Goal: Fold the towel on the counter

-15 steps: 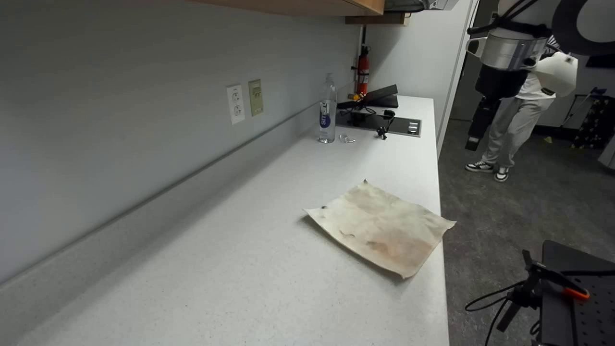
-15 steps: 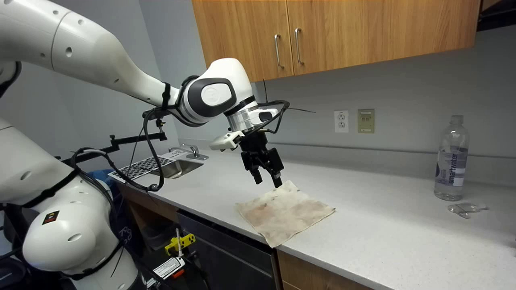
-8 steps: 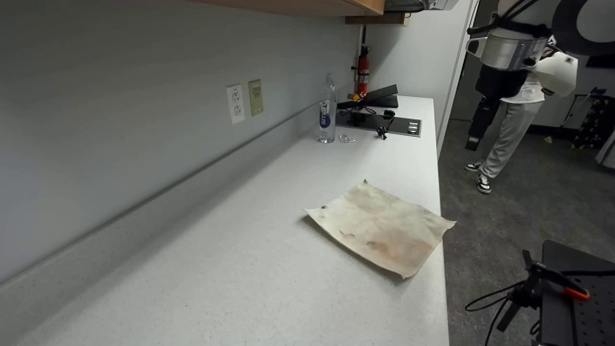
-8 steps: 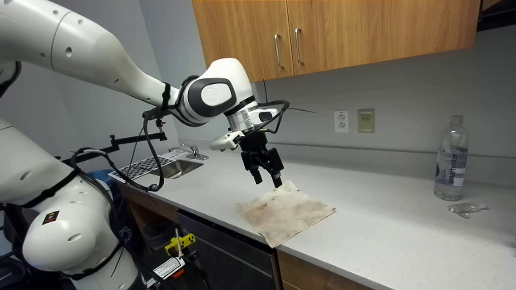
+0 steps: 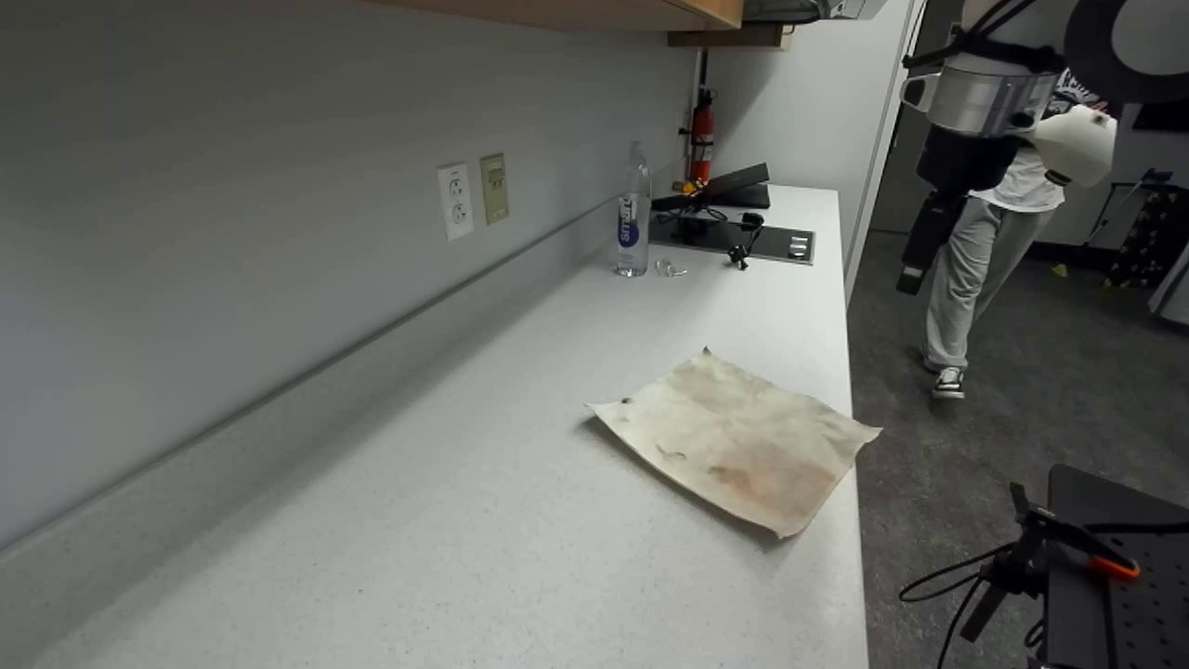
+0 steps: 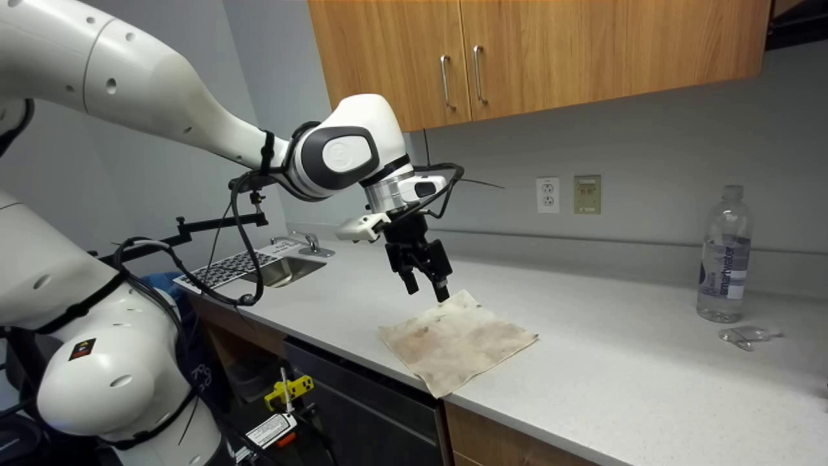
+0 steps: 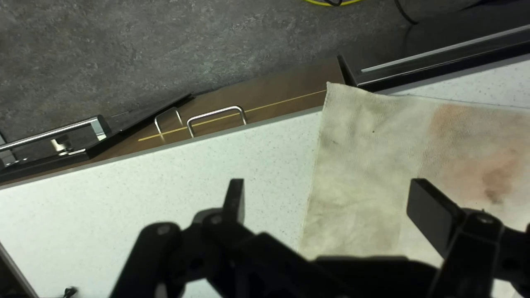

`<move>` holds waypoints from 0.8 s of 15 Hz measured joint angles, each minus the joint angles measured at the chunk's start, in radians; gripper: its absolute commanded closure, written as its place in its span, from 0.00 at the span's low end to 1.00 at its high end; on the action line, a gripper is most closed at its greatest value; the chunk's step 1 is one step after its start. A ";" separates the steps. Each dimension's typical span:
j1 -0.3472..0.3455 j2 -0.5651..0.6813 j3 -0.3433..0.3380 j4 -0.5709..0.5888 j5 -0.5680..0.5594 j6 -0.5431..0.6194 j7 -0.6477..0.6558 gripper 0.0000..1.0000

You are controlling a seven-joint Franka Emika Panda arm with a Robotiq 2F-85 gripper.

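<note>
Towel point(image 5: 734, 437): unfolded on the counter point(image 5: 372, 557), corners lifting a touch in an exterior view, and one of them juts right out past the front edge!
Gripper point(image 6: 427, 291): in an exterior view it hangs in mid-air, angled down, jaws standing wide apart, the towel lying free below.
Jaws: and the wrist view tells it best, the jaw at that view's left over pale counter, the jaw at its right over the stained fabric.
Towel edge: one side of the towel runs straight up between those two jaws, the overhanging corner well beyond them.
Gap: towel and gripper are apart, tips above, fabric beneath.
Bottle point(image 6: 724, 259): upright farther along the counter in both exterior views, well apart from towel and gripper alike.
</note>
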 measured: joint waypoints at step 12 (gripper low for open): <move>0.007 0.000 -0.003 0.000 0.072 0.000 0.002 0.00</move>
